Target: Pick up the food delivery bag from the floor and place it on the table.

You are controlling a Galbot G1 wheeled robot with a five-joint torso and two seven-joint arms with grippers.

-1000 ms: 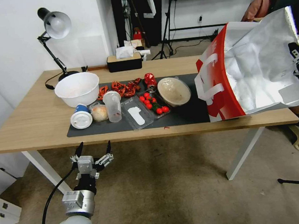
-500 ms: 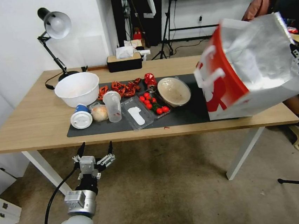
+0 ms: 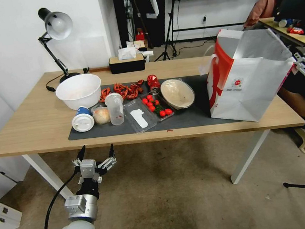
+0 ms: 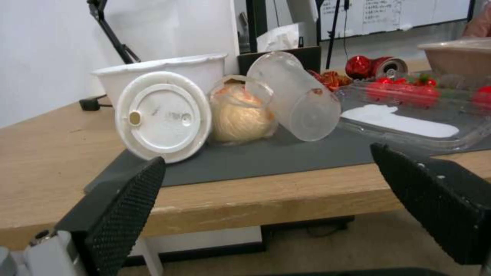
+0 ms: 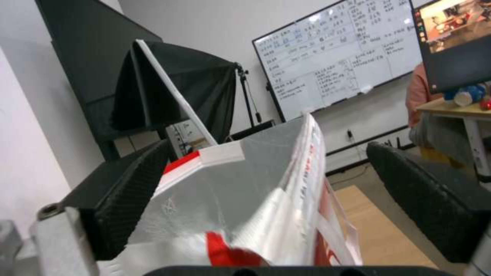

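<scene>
Standing upright on the table, the food delivery bag; right gripper and left gripper both spread.

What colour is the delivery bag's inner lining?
Shiny silver foil, clearest in the right wrist view on the food delivery bag.

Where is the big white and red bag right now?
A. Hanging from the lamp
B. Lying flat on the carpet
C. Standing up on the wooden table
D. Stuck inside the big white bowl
C. The food delivery bag stands upright on the right end of the table, partly on the dark grey mat.
</scene>
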